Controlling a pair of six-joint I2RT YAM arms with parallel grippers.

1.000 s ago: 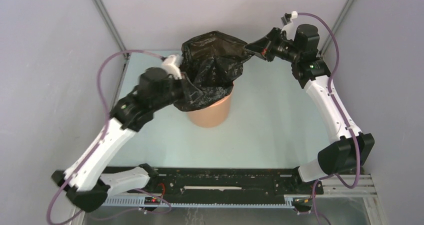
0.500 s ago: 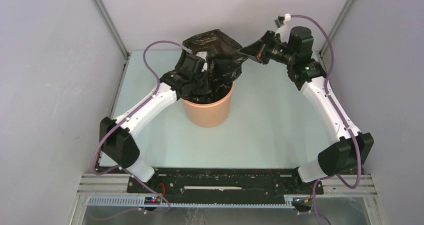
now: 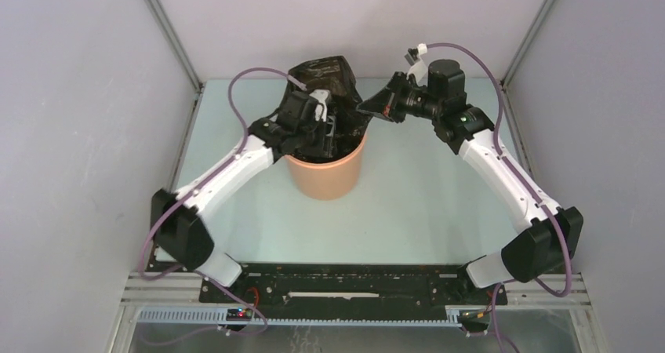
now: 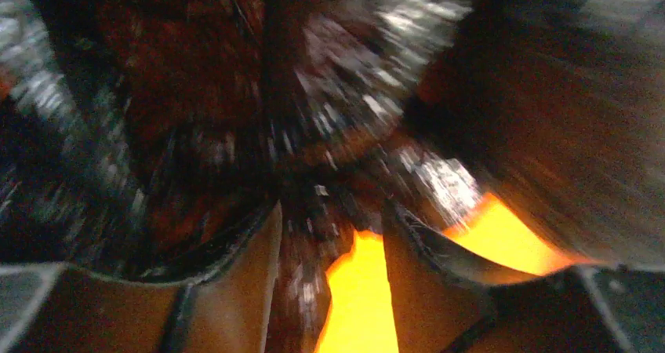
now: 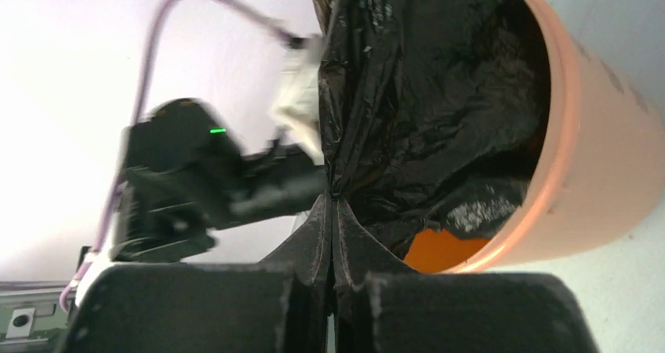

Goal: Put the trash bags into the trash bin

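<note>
The orange trash bin (image 3: 328, 174) stands upright mid-table. The black trash bag (image 3: 320, 74) is partly stuffed into it, and a crumpled bulk rises above the far rim. My left gripper (image 3: 334, 131) reaches down into the bin's mouth. In the left wrist view its jaws (image 4: 333, 212) stand apart, with bag plastic (image 4: 235, 94) and the bin's orange inside (image 4: 365, 298) between them. My right gripper (image 3: 366, 110) is just right of the rim. It is shut (image 5: 333, 200) on a fold of the bag (image 5: 423, 78) beside the bin (image 5: 596, 172).
Grey walls with metal corner posts (image 3: 165, 27) enclose the pale table (image 3: 423, 204). The arm bases and a black rail (image 3: 337, 282) run along the near edge. The left arm's wrist (image 5: 196, 172) shows close by in the right wrist view.
My left arm has moved from over the bin's rim down into the bin. My right gripper has moved left toward the bin with the bag. The bag stands lower and narrower.
</note>
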